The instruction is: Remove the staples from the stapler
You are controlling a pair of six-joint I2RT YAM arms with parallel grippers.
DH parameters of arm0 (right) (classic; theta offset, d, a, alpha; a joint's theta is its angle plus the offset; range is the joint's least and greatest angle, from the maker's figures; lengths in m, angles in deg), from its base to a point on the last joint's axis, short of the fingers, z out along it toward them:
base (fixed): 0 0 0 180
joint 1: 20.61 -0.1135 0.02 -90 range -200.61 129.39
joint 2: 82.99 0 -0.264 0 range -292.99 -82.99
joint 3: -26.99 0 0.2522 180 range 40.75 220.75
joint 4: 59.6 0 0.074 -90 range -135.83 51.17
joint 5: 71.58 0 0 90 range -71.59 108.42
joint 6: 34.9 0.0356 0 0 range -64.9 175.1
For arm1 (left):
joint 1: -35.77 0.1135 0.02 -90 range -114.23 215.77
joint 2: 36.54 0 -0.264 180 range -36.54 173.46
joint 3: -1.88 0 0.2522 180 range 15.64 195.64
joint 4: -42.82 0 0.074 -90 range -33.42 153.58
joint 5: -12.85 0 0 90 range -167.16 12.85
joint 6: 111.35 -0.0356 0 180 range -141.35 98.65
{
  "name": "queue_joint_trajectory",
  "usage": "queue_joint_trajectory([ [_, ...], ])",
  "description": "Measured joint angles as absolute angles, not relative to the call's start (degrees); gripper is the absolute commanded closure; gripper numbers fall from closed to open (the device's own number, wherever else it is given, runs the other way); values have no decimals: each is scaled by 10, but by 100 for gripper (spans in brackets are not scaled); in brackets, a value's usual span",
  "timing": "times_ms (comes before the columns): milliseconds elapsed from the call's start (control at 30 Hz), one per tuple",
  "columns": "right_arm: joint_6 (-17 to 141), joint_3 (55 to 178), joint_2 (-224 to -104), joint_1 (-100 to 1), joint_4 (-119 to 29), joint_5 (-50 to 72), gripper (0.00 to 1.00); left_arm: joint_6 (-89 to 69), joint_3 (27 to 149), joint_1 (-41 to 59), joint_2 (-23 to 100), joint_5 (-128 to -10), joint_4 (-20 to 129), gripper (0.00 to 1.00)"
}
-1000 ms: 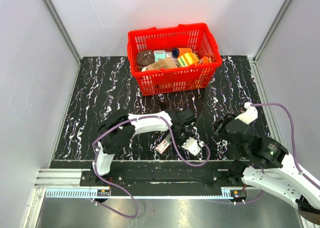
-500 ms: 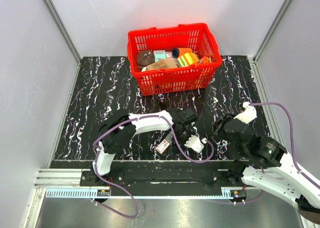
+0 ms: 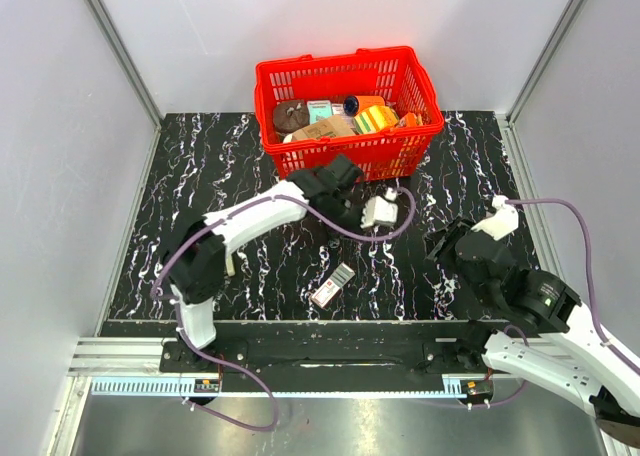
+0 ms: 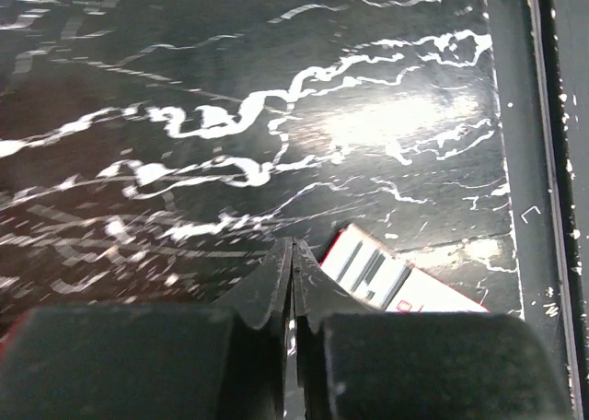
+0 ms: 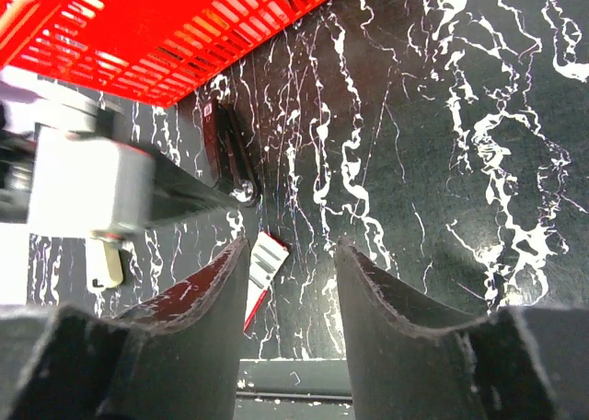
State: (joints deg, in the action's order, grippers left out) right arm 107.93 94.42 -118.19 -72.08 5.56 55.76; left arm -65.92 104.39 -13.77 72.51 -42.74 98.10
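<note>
The stapler (image 5: 225,148), slim and black with a shiny rivet at its near end, lies on the marbled table just in front of the red basket (image 3: 340,161). In the top view my left gripper (image 3: 342,222) covers most of it. That gripper's fingertips (image 4: 293,254) are pressed together, and I see nothing between them. In the right wrist view they reach in beside the stapler's rivet end. My right gripper (image 3: 446,248) hovers open and empty at the right, its jaws (image 5: 290,254) well apart. Staples are visible in the open end of the red-and-white box.
A small red-and-white box (image 3: 333,284) lies near the table's front edge. A cream oblong object (image 3: 229,264) sits by the left arm. The basket (image 5: 138,42) holds several packaged items. The left arm's cable loops over the middle of the table.
My left arm has swung from beside the red-and-white box up toward the basket, and its jaws have closed. The right arm has barely shifted.
</note>
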Motion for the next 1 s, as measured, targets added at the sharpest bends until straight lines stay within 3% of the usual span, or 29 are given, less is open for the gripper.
queue_joint_trajectory([
  [133,1074,942,-1196,-721,49,549,50,-629,1027,-104,658,-421,959,79],
  [300,1064,932,-1227,-721,42,541,49,-600,984,-83,615,-407,948,55],
  [467,1053,923,-1239,-721,30,537,47,-576,943,25,601,-416,935,52],
  [667,1040,911,-1253,-721,10,532,44,-589,938,147,603,-462,927,41],
  [867,1026,907,-1279,-721,-17,525,44,-565,944,185,662,-488,930,39],
  [1000,1018,905,-1293,-721,-26,519,43,-541,952,196,682,-486,901,32],
])
